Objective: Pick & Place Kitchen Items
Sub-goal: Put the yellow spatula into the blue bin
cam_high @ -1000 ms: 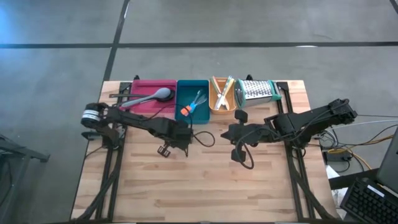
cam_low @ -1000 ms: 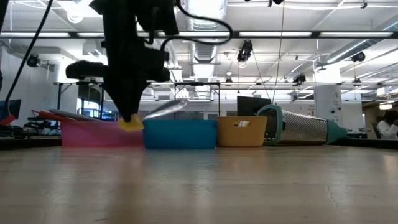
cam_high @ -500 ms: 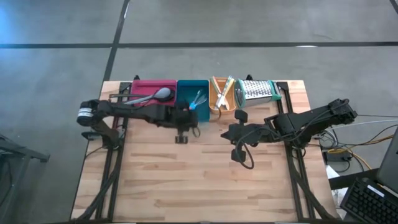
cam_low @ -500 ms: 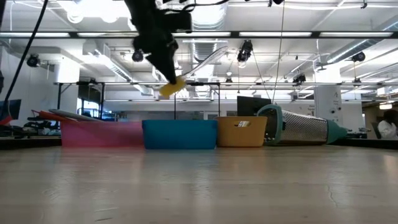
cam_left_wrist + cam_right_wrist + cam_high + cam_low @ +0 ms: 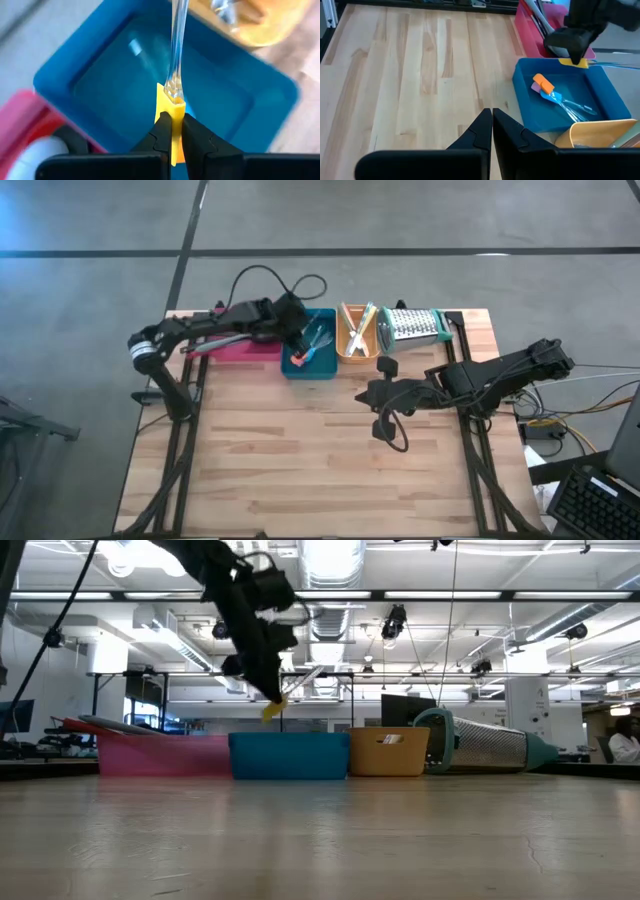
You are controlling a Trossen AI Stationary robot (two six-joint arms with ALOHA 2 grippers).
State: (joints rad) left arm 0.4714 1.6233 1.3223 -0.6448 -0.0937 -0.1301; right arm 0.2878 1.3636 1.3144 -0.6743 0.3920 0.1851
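Left gripper [image 5: 172, 142]: my fingers are clamped on the yellow handle of a small tool [image 5: 172, 100]. The tool's clear, slender shaft runs forward from the handle; what sits at its far end I cannot tell. I hold it in the air over the teal tray [image 5: 308, 367], above the rim, touching neither tray nor table [image 5: 320, 460].

Right gripper [image 5: 492, 125]: my fingers are pressed together, holding nothing. It hangs over the bare wood at mid-table, near the front of the trays.

Teal tray, contents: an orange-handled tool [image 5: 543, 83] and a blue-handled tool [image 5: 560, 101], lying crossed on the tray floor.

Pink tray [image 5: 232, 348]: just beside the teal tray on its left, largely covered by my left arm in the high view. Long dark handles [image 5: 539, 19] show in it from the right wrist view.

Orange tray [image 5: 352, 352]: just beside the teal tray on its right, with light-handled utensils [image 5: 357, 328] crossed in it.

Box grater [image 5: 412, 327]: lying on its side beside the orange tray, towards the right end of the row.

Change since a second ago: my left arm hung low over the table in front of the trays with the yellow handle near the wood. It has since lifted, carried the tool back and now reaches over the teal tray. The right arm has not moved.
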